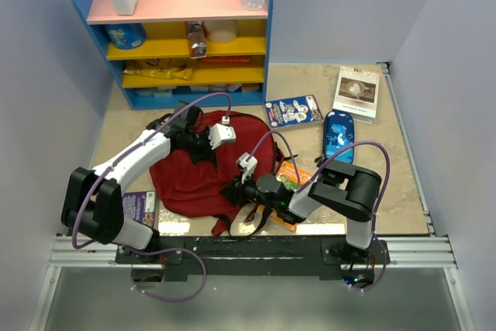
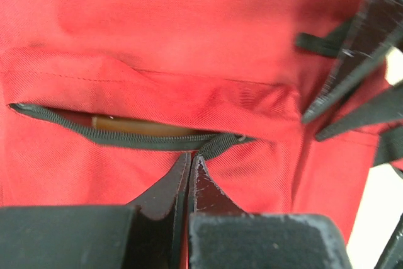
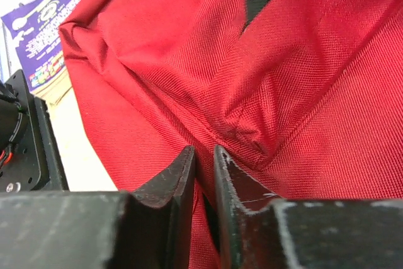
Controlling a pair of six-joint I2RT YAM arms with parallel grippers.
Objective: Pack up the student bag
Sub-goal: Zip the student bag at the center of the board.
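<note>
The student bag (image 1: 198, 180) is a large dark red backpack lying flat in the middle of the table. My left gripper (image 1: 198, 145) rests on its upper part. In the left wrist view it (image 2: 191, 155) is shut on the black zipper (image 2: 126, 137) of a pocket, at the zipper's right end. The pocket slit is partly open and a brown edge (image 2: 141, 127) shows inside. My right gripper (image 1: 236, 190) is at the bag's lower right. In the right wrist view it (image 3: 204, 155) is closing on a fold of the red fabric (image 3: 189, 61).
A purple book (image 1: 139, 207) lies left of the bag and also shows in the right wrist view (image 3: 44, 33). An orange book (image 1: 293, 176) lies under my right arm. A blue book (image 1: 293, 110), blue pencil case (image 1: 339, 136) and booklet (image 1: 356, 92) lie back right. A shelf (image 1: 186, 36) stands behind.
</note>
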